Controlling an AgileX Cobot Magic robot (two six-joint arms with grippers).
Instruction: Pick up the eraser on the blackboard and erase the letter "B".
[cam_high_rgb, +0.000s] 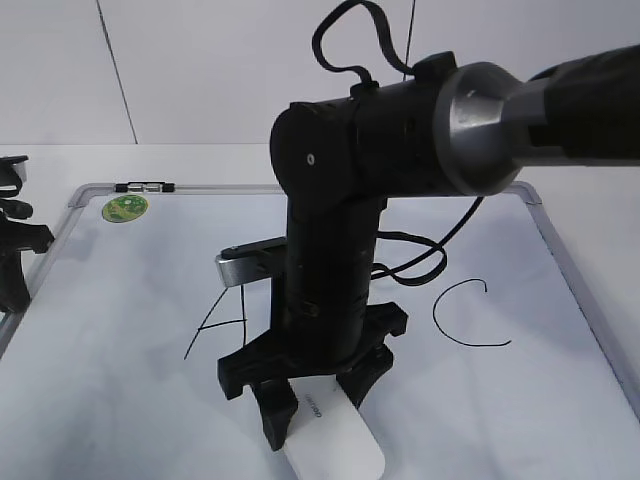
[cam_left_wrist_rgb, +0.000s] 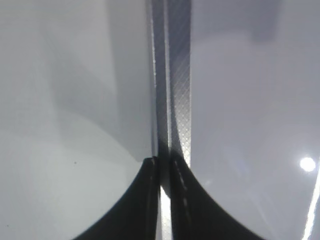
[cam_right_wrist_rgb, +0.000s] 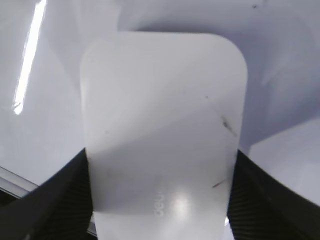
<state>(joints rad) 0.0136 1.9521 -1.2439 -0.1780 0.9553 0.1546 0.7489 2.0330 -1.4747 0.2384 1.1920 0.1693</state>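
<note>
The right arm reaches in from the upper right, its thick black wrist bending straight down over the middle of the blackboard (cam_high_rgb: 90, 330), with a cable looping above it. Its right tool (cam_high_rgb: 318, 400) points down at the near edge of the board, black fingers (cam_right_wrist_rgb: 55, 200) set wide on either long side of the eraser (cam_high_rgb: 335, 445), touching or almost touching its flanks; the wrist view shows the block filling the gap between them. Whether it is lifted off the board I cannot tell.

The left tool (cam_left_wrist_rgb: 164, 170) sits at the far left beside the board's frame, its two dark fingertips pressed together with nothing between them, above the grey metal rim.

On the board, a black hand-drawn "A" (cam_high_rgb: 215, 320) shows partly behind the arm and a "C" (cam_high_rgb: 465, 315) stands clear to the right. The letter "B" is hidden behind the wrist. Faint grey lettering on the eraser's top is too small to read.

The eraser is smooth white plastic with rounded corners. The board is glossy white, framed in grey metal with rounded corners, and carries a round green sticker (cam_high_rgb: 125, 208) near its far left corner.
</note>
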